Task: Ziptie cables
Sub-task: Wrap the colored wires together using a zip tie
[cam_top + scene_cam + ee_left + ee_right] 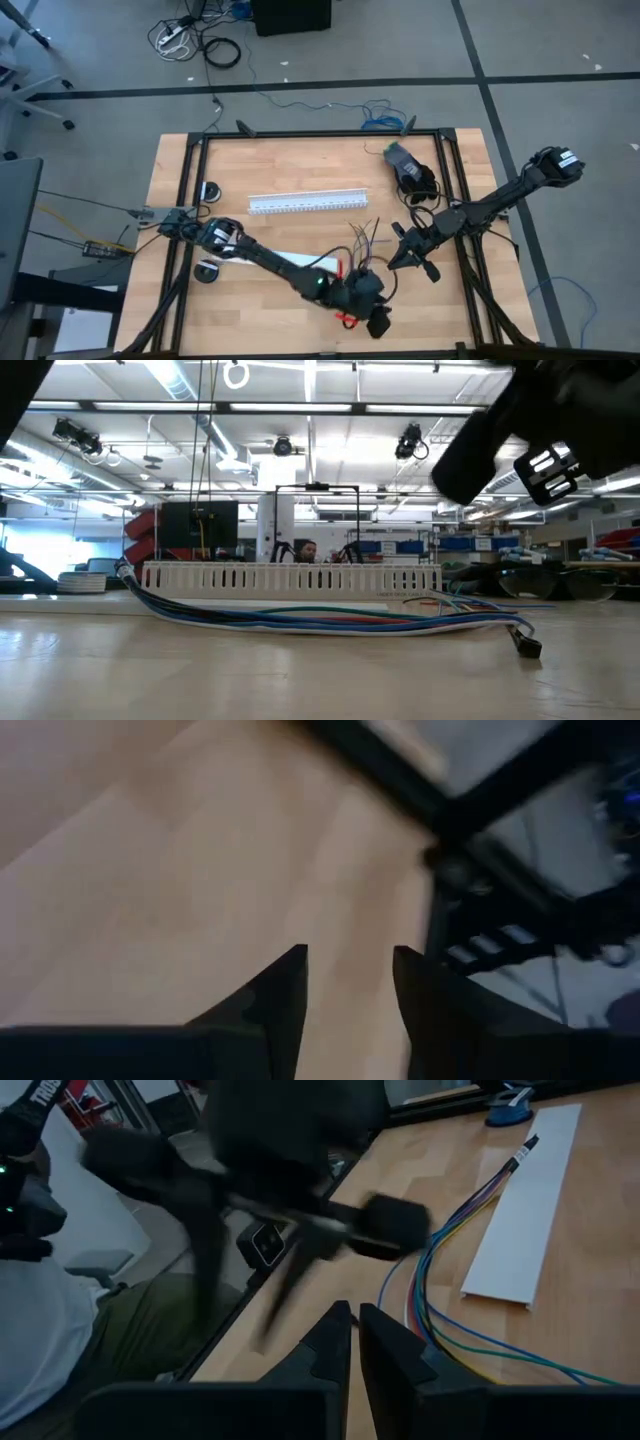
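The cables [362, 240], thin wires in blue, purple, orange and grey, lie curving on the wood right of centre; they also show in the right wrist view [430, 1290] and the low view [330, 622]. My left gripper [378, 322] hangs open near the table's near edge, over bare wood [350, 955], with nothing between its fingers. My right gripper [400, 258] waits shut [352, 1312] just right of the cables, apart from them. I cannot make out the ziptie in any view.
A long white slotted channel [308, 203] lies across the middle [290, 576]. A flat white strip [525, 1210] rests beside the cables. A black frame [300, 135] rims the table. A dark device [410, 170] sits far right. A person [40, 1330] is beyond the table's edge.
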